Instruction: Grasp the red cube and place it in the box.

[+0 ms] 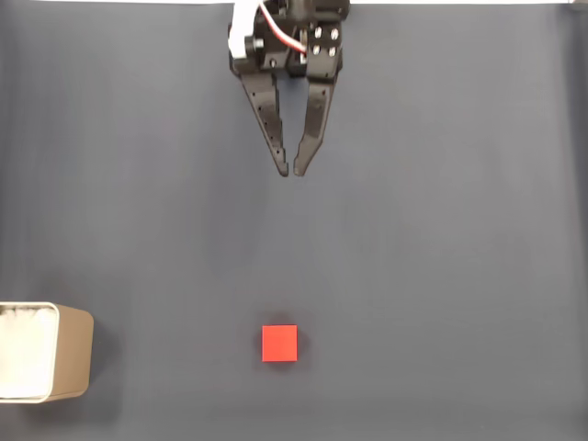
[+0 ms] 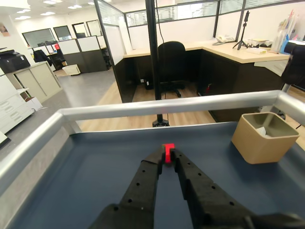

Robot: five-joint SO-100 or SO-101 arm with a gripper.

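Observation:
The red cube (image 1: pixel 279 343) lies on the dark grey mat near the front edge of the fixed view, just left of centre. The box (image 1: pixel 72 354), tan-sided with a white inside, stands at the lower left edge of that view, well apart from the cube. My gripper (image 1: pixel 290 171) hangs from the top centre, far above the cube in the picture, shut with its tips almost touching and nothing between them. In the wrist view the black fingers (image 2: pixel 143 186) point straight at the cube (image 2: pixel 168 149), which shows just past the gripper (image 2: pixel 167 160). The box (image 2: pixel 257 143) stands to the right.
A silver metal rail (image 2: pixel 167 106) runs along the table's far and side edges in the wrist view. Behind it stand a black pole (image 2: pixel 152 57) and an office chair (image 2: pixel 171 62). The grey mat (image 1: pixel 459 230) lies bare between gripper, cube and box.

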